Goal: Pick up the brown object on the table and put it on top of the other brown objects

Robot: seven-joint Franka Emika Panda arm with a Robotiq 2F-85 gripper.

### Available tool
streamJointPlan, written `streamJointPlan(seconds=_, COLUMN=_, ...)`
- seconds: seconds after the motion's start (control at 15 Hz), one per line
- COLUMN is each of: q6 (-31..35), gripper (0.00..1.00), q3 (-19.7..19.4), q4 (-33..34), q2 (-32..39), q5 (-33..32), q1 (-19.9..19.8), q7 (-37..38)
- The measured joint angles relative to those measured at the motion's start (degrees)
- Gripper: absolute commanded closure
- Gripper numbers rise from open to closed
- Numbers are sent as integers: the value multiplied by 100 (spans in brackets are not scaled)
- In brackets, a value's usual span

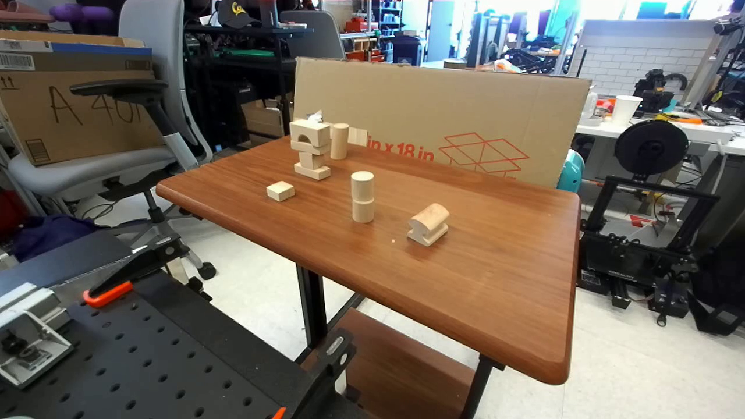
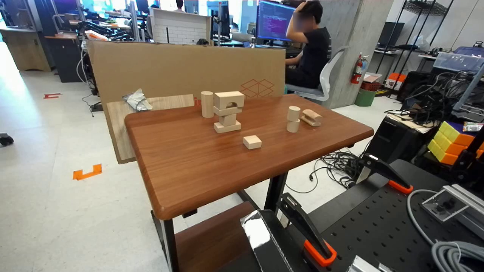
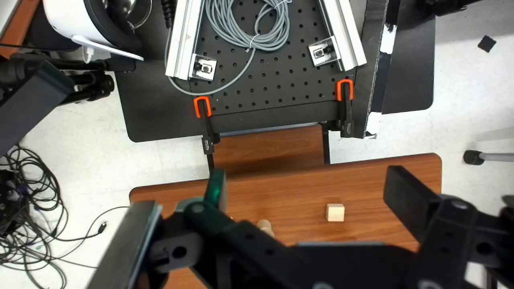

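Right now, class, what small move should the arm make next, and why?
Probably bring the open jaws nearer the small flat block: the wrist view shows it between them, and in both exterior views it sits on the table, apart from the stack.

In wrist view, pincer spread wide, both dark fingers well apart

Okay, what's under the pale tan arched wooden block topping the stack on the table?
Under the arched block: a thin tan wooden slab, a smaller boxy tan wooden block, then an oblong tan wooden base. The rectangular brown wooden tabletop right beneath that base has no covering.
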Motion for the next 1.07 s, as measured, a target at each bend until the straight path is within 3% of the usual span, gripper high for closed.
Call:
streamJointPlan(seconds=0.27, q6=288, gripper=0, q3=69, q4=-17, q2=135, q5=15, q1=9, q7=102)
streamJointPlan(seconds=0.8, q6=2999, gripper=0, q3=496, q4=-315, q2=1450, q5=278, q1=290, q7=400)
streamJointPlan(seconds=1.07, q6=4026, gripper=0, q3=787, q4=-305, q2=2372, q5=275, q1=347, q7=1007)
